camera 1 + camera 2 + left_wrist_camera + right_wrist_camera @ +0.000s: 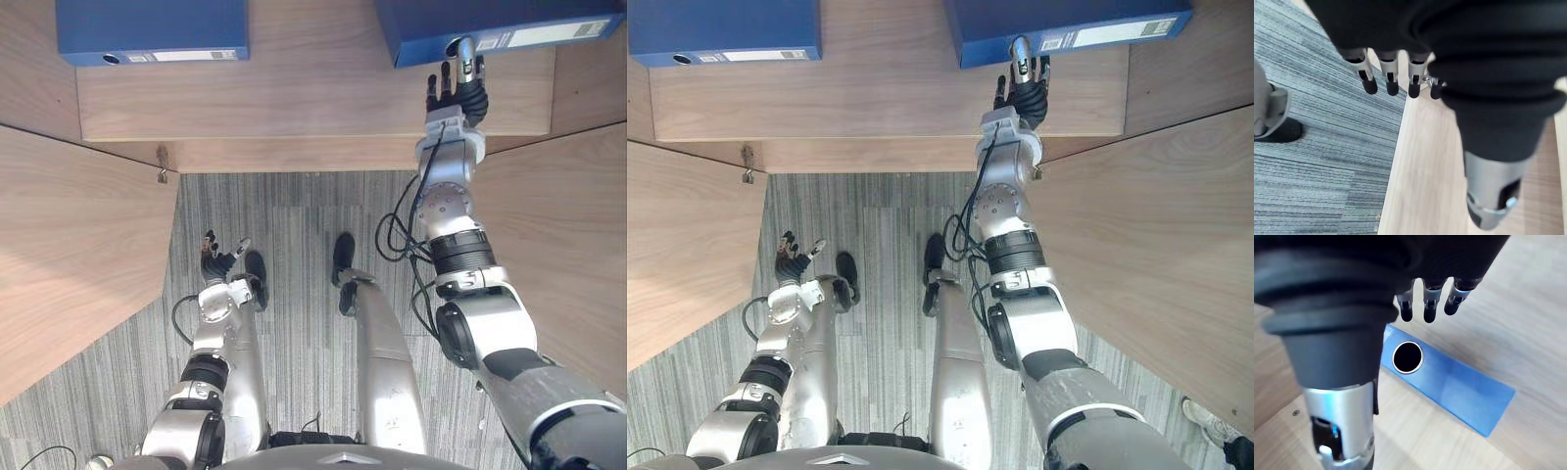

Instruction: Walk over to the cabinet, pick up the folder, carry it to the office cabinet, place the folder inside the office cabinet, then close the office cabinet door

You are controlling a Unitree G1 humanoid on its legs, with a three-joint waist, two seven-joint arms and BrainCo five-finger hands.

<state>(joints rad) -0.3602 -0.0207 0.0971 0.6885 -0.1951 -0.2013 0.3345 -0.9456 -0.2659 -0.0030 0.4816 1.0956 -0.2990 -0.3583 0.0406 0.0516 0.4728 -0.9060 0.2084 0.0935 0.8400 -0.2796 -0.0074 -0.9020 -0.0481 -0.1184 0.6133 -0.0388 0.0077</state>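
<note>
Right hand (457, 93): fingers (1426, 303) straight, released, tips just beside finger hole (1407, 357) in spine of blue folder (490, 24); nothing grasped.
Likely best: hook hole, pinch spine squarely, draw toward shelf (313, 98) front edge.
Shelf held this folder at right end, second folder (152, 29) at left end, well apart.
Left hand (217, 259) hung relaxed, empty.

Shelf (313, 98) bare btwn L folder (152, 29), R folder (490, 24) (doors (78, 255) flank).

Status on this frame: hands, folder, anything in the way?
Right hand open, fingertips at the blue folder spine, no grip yet. Left hand open, hanging over the carpet. Second folder lies apart on the shelf, nothing in between.
</note>
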